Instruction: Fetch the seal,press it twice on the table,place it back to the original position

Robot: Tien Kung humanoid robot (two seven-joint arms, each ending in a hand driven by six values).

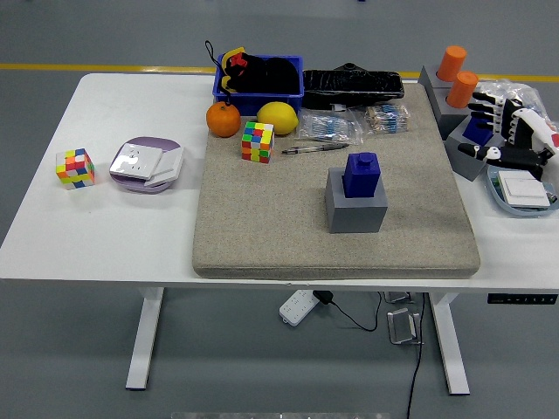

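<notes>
The blue seal (361, 173) stands upright on its grey block base (355, 202) in the middle of the grey felt mat (262, 218). My right hand (505, 131) is at the table's far right edge, well to the right of the seal, with fingers spread and holding nothing. It hovers over a second blue seal (476, 131) on a grey block (467, 160). My left arm is out of view.
Two orange seals (456, 74) stand on a grey block at the back right. A Rubik's cube (258, 140), pen (314, 147), orange (223, 120), lemon (277, 117) and blue bin (258, 76) lie behind the seal. Another cube (74, 168) and a purple-white stack (146, 163) sit left. A tray (521, 190) sits far right.
</notes>
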